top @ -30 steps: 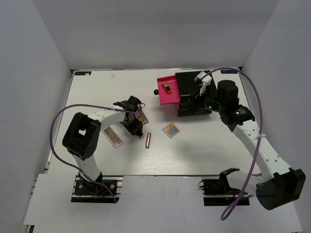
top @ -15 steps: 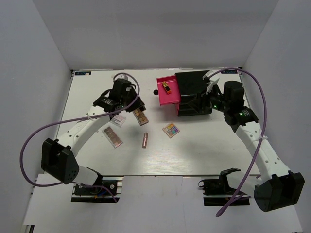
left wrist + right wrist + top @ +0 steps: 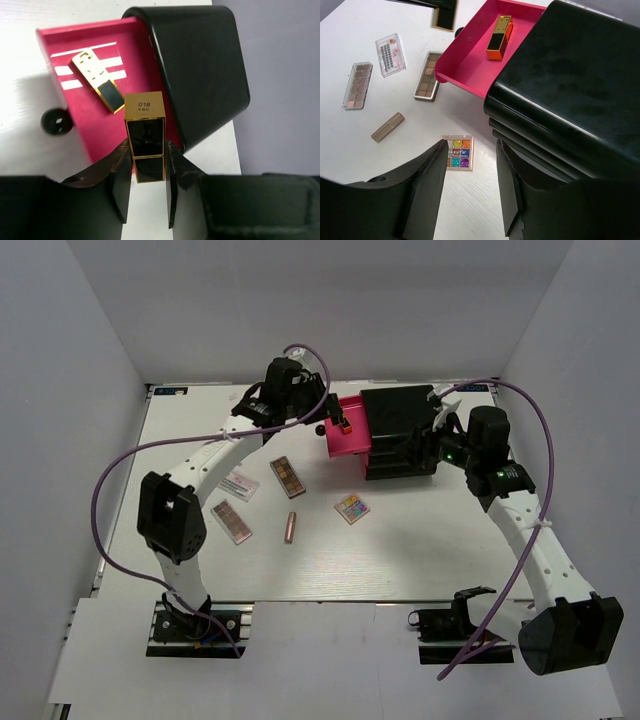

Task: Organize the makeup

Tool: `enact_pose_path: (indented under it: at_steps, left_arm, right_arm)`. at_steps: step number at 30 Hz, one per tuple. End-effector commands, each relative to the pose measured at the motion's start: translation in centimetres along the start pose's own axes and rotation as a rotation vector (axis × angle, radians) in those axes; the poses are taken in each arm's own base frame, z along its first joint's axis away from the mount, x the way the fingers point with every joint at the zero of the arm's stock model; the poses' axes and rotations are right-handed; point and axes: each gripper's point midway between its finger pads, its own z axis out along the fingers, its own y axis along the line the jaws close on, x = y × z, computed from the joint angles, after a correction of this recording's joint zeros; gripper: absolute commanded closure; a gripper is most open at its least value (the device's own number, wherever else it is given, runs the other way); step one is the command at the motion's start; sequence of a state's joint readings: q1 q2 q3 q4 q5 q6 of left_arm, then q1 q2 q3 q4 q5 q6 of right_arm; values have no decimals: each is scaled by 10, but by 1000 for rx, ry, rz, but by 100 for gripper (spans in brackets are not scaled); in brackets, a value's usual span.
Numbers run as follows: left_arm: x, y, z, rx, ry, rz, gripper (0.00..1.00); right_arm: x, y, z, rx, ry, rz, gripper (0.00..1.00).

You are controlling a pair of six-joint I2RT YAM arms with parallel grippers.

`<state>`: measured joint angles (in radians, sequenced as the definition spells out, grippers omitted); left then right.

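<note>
Left hand: the left hand [image 3: 146,167] is closed partway on the black-gold lipstick tube [image 3: 144,132], its fingers pinching the tube's two long sides.
Tube axis: the tube stands across the fingers, with its labelled gold end up towards the camera.
Drawer from hand: the open pink drawer [image 3: 80,135] lies just ahead and below, spreading to the hand's left. The tube overlaps the drawer edge nearest the black box [image 3: 200,75].
Already inside: a gold lipstick tube [image 3: 97,80] lies diagonally, ahead and to the left.
Nearer arm: the left, clearly, since it carries the tube.
Right hand: the right hand [image 3: 470,150] is partly open and holds nothing. The box is close on its right.
Remaining makeup: two brown palettes [image 3: 288,476] [image 3: 231,522], the pastel palette [image 3: 351,508] and the copper tube [image 3: 291,528] lie on the surface [image 3: 430,540], well behind the left hand.
Change: half a second ago the left hand hung over the palettes; now it reaches the drawer. The right arm has barely moved.
</note>
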<state>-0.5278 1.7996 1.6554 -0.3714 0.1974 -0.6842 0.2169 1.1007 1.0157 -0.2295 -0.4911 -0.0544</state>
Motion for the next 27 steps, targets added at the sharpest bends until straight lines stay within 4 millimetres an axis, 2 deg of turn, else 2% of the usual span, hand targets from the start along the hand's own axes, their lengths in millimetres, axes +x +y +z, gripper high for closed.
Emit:
enact_pose_path:
  at_steps: [1,5,8,9,17,18,20,21,27]
  left_arm:
    - [-22,-34,2,98,-51,26,99]
    - [-25,-35,28,110,-47,-17,93]
    - [-29,-37,38,119,-50,-31,90]
    - [-25,-31,47,103,-40,-43,88]
    - [-22,-22,75,94,-33,-96,76]
    - [-20,-28,76,105,-31,-95,74]
    - [-17,-23,81,91,-25,-109,65]
    - [-17,-23,83,91,-23,-113,57]
    - [-19,-25,82,94,-24,-120,40]
  right_arm:
    - [-9,1,-1,-18,-45,-8,50]
    - [-8,-1,-1,-17,-45,-2,50]
    - [-7,-3,-2,-14,-46,2,50]
    - [-5,-2,-2,-16,-44,5,51]
    - [-6,-5,-4,-13,-50,9,51]
    - [-7,-6,-5,-11,-53,9,51]
    - [-7,-6,-6,-11,-55,9,51]
    - [-6,-6,-5,-13,-52,13,51]
    - [-6,-7,-7,-14,-55,15,51]
